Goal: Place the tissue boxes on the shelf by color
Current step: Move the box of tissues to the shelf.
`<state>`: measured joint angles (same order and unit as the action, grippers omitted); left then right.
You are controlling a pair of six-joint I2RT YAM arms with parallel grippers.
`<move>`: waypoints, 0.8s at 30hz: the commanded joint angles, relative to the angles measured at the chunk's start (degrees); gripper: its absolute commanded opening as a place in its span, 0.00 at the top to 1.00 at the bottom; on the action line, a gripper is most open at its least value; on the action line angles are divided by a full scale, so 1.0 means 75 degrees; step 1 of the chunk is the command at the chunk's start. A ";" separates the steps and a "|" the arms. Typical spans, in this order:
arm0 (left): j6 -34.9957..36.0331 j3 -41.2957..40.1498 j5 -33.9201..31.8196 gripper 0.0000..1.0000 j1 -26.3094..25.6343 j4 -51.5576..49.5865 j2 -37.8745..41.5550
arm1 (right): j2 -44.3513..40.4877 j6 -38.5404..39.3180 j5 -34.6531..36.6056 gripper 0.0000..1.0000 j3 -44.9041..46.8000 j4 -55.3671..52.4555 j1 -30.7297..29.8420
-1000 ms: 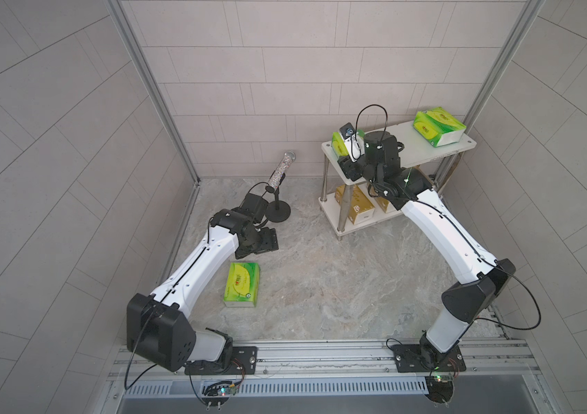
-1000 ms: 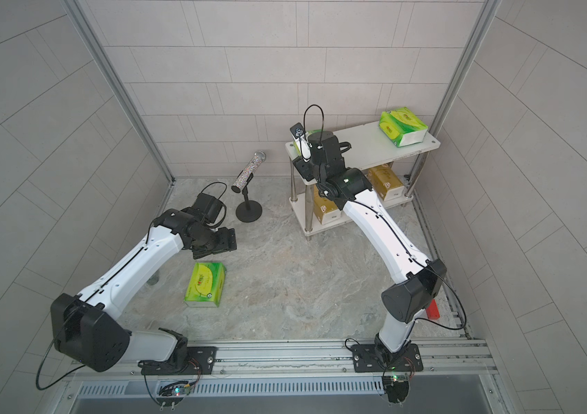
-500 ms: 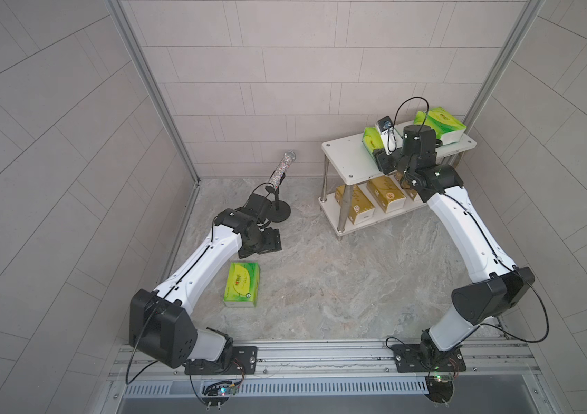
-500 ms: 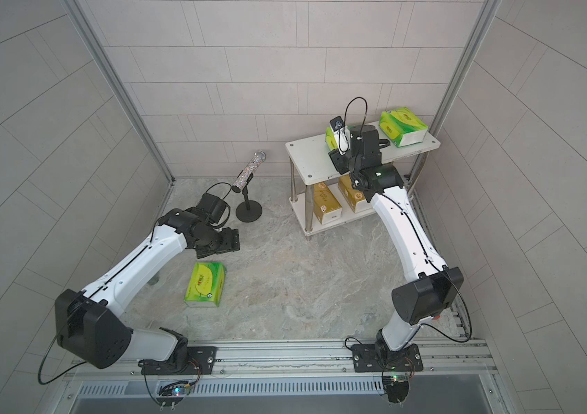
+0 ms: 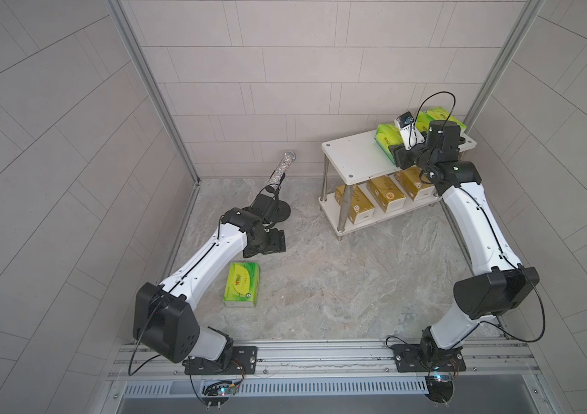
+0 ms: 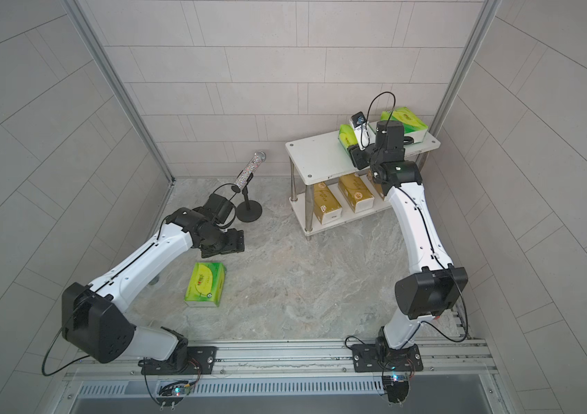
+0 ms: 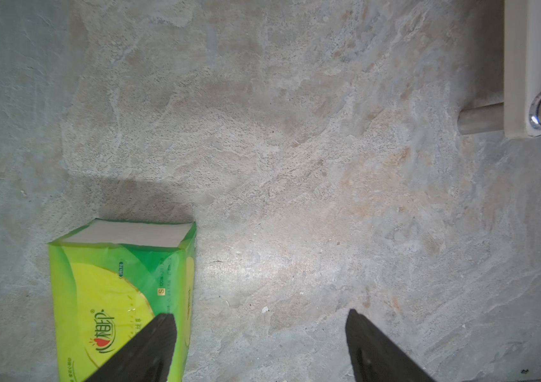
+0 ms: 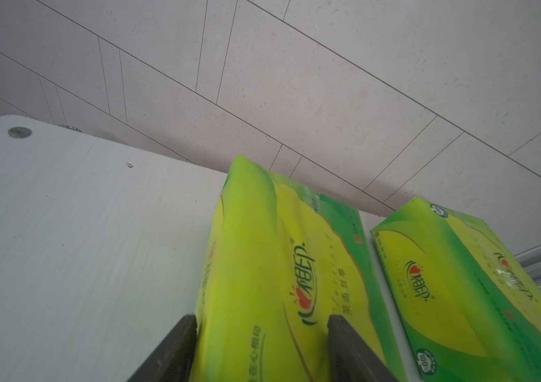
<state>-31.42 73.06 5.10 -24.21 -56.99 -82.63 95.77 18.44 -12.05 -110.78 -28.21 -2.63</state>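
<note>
Robot lab test cell, a staged booth.

You're in a mock-up cell: grey tile-look wall panels (image 5: 285, 71) held in bare aluminium posts (image 5: 154, 89), over a stone-look floor (image 5: 320, 279). Along the near edge, two arm bases (image 5: 213, 358) are bolted to an aluminium rail (image 5: 320, 353), with loose cables and lit circuit boards (image 5: 220, 390) hanging below. The props look staged: a white two-tier shelf (image 5: 353, 157) far right, green tissue packs (image 5: 242, 283), gold tissue packs (image 5: 385, 193), and a glittery cylinder (image 5: 283, 168) on a black stand, far middle.
</note>
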 commanded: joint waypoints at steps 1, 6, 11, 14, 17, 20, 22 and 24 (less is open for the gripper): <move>0.0061 0.0126 -0.0126 0.12 -0.0060 -0.0087 0.0039 | 0.0309 -0.0020 -0.0767 0.34 0.0013 -0.0477 0.0296; 0.0154 0.0077 -0.0389 0.12 -0.0181 -0.0216 0.0035 | 0.0433 -0.0011 -0.1135 0.34 -0.0013 -0.0396 0.0461; 0.0158 0.0031 -0.0429 0.12 -0.0234 -0.0230 -0.0002 | 0.0549 0.0031 -0.1163 0.34 -0.0052 -0.0400 0.0521; 0.0152 0.0041 -0.0437 0.12 -0.0242 -0.0219 0.0000 | 0.0630 0.0066 -0.1147 0.34 -0.0090 -0.0392 0.0552; 0.0158 0.0020 -0.0434 0.12 -0.0241 -0.0226 -0.0002 | 0.0683 0.0110 -0.1332 0.34 -0.0135 -0.0421 0.0609; 0.0136 -0.0047 -0.0432 0.12 -0.0253 -0.0221 -0.0001 | 0.0760 0.0199 -0.1310 0.34 -0.0214 -0.0447 0.0696; 0.0129 -0.0102 -0.0435 0.12 -0.0260 -0.0221 0.0004 | 0.0811 0.0199 -0.1316 0.34 -0.0288 -0.0469 0.0776; 0.0123 -0.0137 -0.0449 0.12 -0.0256 -0.0224 0.0016 | 0.0836 0.0201 -0.1476 0.35 -0.0310 -0.0470 0.0838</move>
<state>-31.03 72.95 2.74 -25.91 -57.30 -82.63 99.63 20.45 -22.41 -113.49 -25.85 2.55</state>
